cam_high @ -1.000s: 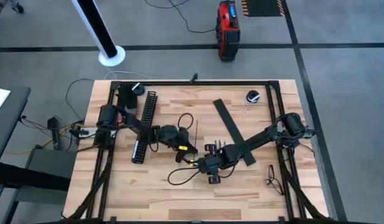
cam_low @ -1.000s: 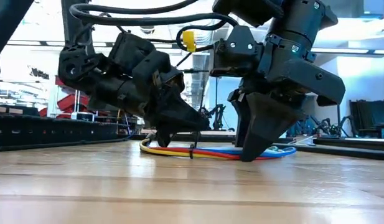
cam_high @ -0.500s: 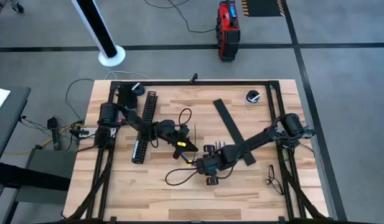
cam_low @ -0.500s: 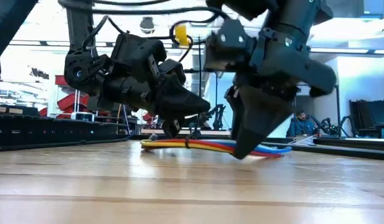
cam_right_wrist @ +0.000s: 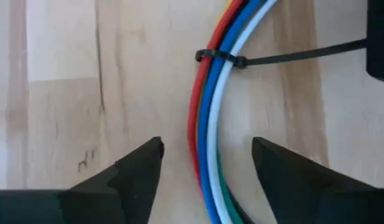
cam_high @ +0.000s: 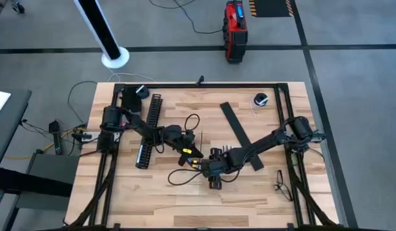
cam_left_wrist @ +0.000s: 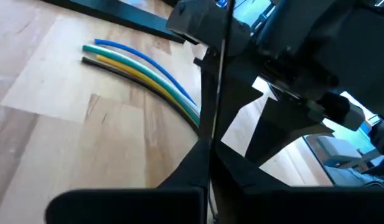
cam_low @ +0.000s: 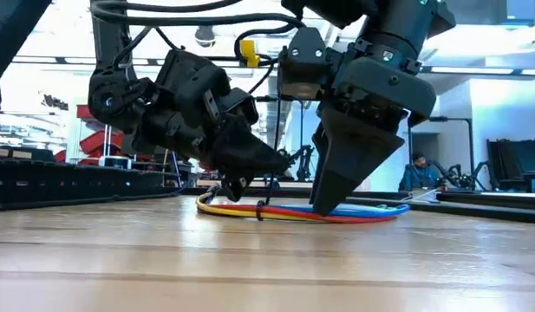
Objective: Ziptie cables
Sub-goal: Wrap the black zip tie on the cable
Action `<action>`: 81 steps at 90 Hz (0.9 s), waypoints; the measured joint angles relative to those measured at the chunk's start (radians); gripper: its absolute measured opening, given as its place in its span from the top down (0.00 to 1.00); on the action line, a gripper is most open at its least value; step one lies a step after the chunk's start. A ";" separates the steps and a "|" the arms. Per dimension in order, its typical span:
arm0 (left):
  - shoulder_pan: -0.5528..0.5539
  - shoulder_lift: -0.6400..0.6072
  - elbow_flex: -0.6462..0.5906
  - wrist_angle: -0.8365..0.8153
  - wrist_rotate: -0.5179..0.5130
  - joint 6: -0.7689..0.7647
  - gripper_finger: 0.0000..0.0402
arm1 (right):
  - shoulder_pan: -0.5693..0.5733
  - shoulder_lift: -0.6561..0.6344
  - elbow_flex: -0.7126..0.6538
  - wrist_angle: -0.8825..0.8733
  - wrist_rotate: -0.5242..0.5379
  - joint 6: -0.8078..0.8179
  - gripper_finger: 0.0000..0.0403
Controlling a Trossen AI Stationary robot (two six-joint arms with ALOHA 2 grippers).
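A: What is being shown from above?

B: The cables [cam_high: 185, 173] are being seen lying near the middle of the table [cam_high: 268, 199], curling toward the near edge. The left gripper [cam_high: 188, 153] and the right gripper [cam_high: 210, 172] are being held close together over them. The slotted channel [cam_high: 148, 128] and the flat strip [cam_high: 239, 135] are lying off to the sides, well apart from the bundle, and bare wood is being left open along the near edge.

A: And from table height?

B: Colours are being revealed here: red, yellow and blue cables [cam_low: 336, 213] are resting flat on the wood, with a zip tie [cam_low: 260, 209] wrapped around them. The right gripper [cam_low: 332, 204] is being held with its tips at the bundle; the left gripper [cam_low: 237, 186] is being held just above it.

A: The left wrist?

B: The free cable ends [cam_left_wrist: 142, 71] are being shown fanned out on the wood. The tie's thin tail [cam_left_wrist: 215, 81] is being gripped in the closed left gripper [cam_left_wrist: 207, 163].

A: The right wrist?

B: The right fingers [cam_right_wrist: 139, 168] are being held wide apart, straddling the cables [cam_right_wrist: 210, 124] without touching them. The zip tie [cam_right_wrist: 220, 58] is being seen cinched round the bundle.
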 joint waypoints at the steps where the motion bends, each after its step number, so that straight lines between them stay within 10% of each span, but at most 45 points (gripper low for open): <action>1: 0.000 0.000 0.000 0.003 0.002 0.000 1.00 | 0.000 0.000 0.000 0.002 0.000 0.003 0.37; 27: 0.033 -0.001 0.000 0.054 0.072 -0.005 1.00 | 0.007 -0.098 0.001 -0.028 0.044 0.105 0.37; 81: 0.082 -0.001 0.001 0.146 0.127 -0.024 1.00 | 0.130 -0.113 -0.236 0.416 0.697 0.576 0.65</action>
